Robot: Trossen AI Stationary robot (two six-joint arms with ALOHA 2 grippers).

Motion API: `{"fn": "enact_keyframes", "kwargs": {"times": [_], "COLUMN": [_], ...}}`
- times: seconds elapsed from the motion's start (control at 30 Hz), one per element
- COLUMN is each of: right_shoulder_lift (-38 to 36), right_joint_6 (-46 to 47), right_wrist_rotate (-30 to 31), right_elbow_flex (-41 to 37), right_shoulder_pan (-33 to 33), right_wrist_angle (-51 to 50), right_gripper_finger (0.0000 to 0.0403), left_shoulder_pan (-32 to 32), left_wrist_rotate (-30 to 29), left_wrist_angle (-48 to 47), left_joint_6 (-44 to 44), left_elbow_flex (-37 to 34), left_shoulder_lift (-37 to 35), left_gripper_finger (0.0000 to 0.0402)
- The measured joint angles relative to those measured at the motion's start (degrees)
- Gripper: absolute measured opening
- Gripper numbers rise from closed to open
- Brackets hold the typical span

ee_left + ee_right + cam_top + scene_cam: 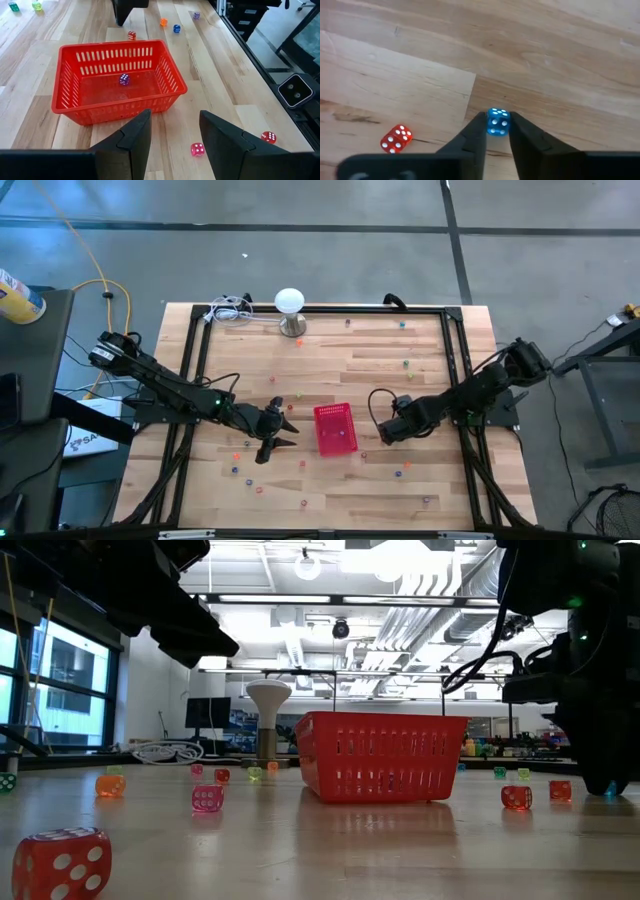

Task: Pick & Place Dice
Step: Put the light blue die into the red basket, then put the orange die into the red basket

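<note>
A blue die (497, 121) sits pinched between the tips of my right end effector (497, 131), low over the worktop (545, 55) beside the red basket (335, 429). My left end effector (175, 137) hangs open, empty. Gripped only at the fingertips, the die could squirt out when lifted.

red die (60, 863) cut by frame edge | far dice (405, 363) colours unclear

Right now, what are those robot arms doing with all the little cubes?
They're picking up dice and putting them in the red basket. The right gripper is down at the table with its fingers closed on a blue die, a red die beside it. The left gripper waits open near the basket, which holds one purple die. Many dice are scattered on the table.
</note>
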Motion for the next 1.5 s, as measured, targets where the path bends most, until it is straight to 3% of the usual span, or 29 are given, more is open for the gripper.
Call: {"fn": "enact_keyframes", "kwargs": {"times": [0.07, 0.2, 0.33, 0.5, 0.7, 0.9, 1.03, 1.2, 1.4, 1.5], "right_shoulder_lift": [-0.02, -0.48, -3.1, -3.89, -1.7, 4.07, 5.65, 5.7, 5.68, 5.6], "right_joint_6": [-2.2, -5.66, -8.51, -25.3, -47.83, -56.7, -57.82, -61.23, -71.95, -77.6], "right_wrist_rotate": [1.17, 4.28, 12.26, 20.74, 20.2, 11.59, 4.45, 7.29, 5.35, 7.14], "right_elbow_flex": [0.06, 2.34, 7.87, 14.72, 16.02, 15.93, 15.93, 15.96, 16.0, 16.0], "right_shoulder_pan": [-0.08, 1.19, 3.55, 5.03, 2.84, -2.17, -4.78, -7.3, -8.3, -9.22], "right_wrist_angle": [0.0, -1.63, -3.54, 4.44, 23.27, 29.11, 29.82, 30.17, 33.68, 34.27], "right_gripper_finger": [0.0031, 0.0027, 0.0027, 0.0027, 0.0029, 0.0036, 0.0065, 0.0097, 0.0097, 0.0097], "left_shoulder_pan": [0.0, 0.0, 0.02, 0.0, -0.31, 0.33, 1.47, 3.5, 7.06, 9.12], "left_wrist_rotate": [0.0, 0.01, 1.03, 1.36, 1.6, 1.57, 1.52, 1.46, 1.44, 1.49], "left_wrist_angle": [0.0, 0.0, -0.01, 0.0, 0.0, -1.32, -2.33, -3.23, -6.02, -7.53], "left_joint_6": [0.0, -1.26, -1.55, -1.66, -3.21, -3.38, -3.63, -3.61, -1.72, -1.59], "left_elbow_flex": [0.0, 0.0, 0.0, 0.0, 0.0, 0.01, 0.02, 0.02, 0.09, 0.09], "left_shoulder_lift": [0.0, 0.0, 0.0, 0.0, 0.0, 0.0, 0.0, 0.0, -0.02, -0.47], "left_gripper_finger": [0.0162, 0.0162, 0.0162, 0.0162, 0.0162, 0.0162, 0.0162, 0.0162, 0.0162, 0.0162]}}
